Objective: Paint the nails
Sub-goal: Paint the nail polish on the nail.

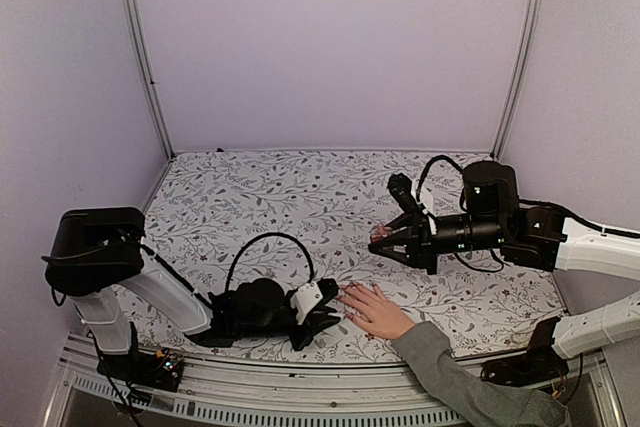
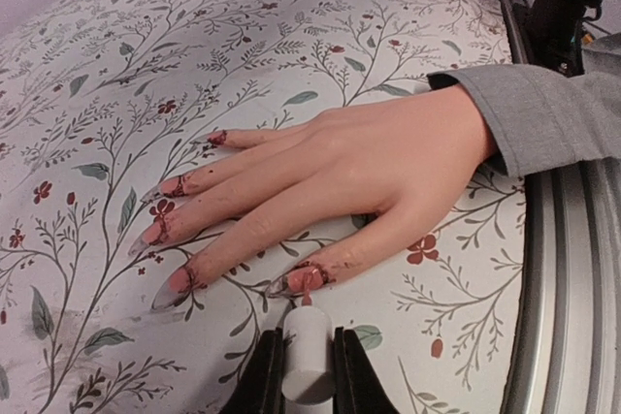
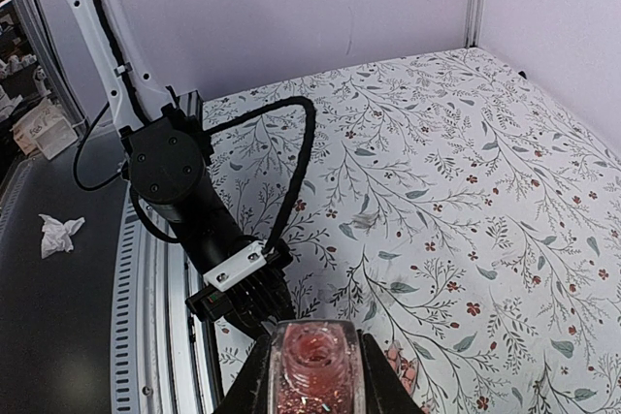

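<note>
The nails (image 2: 178, 281) smeared pink-red, both grippers gripping
The hand (image 2: 369, 172) lies flat on the floral table (image 2: 194, 46); the left gripper (image 2: 309, 390) clamps a white brush cap (image 2: 309, 341) just beside its thumb, while the right gripper (image 3: 312, 385), well apart, is closed round an open bottle (image 3: 315, 361) of pink polish
</note>
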### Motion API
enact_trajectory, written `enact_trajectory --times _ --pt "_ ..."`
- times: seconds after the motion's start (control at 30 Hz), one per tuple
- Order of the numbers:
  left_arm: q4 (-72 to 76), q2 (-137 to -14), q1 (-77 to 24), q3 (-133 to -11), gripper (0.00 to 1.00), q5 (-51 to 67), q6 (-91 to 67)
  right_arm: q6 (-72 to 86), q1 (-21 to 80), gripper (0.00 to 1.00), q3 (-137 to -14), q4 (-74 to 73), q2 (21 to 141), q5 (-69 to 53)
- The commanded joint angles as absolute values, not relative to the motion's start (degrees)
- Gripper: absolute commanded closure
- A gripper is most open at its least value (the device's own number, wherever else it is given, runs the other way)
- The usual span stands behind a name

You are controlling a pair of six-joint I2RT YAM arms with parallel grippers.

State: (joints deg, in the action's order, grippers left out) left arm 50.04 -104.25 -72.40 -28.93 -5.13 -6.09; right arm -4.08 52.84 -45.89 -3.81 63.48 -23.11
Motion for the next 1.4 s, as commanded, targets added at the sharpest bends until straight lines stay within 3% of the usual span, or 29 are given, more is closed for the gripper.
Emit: enact_trajectory --times 0.0,1.37 --pt "49.37 -104.04 -72.98 -29.09 1.0 -4.81 -6.25 -4.13 52.56 1.0 -46.06 -2.6 62.67 -23.46" --pt "48.1 -105.25 -73.16 -30.7 1.0 -4.35 -5.76 -4.13 52.56 1.0 -46.05 -2.81 62.58 -23.18"
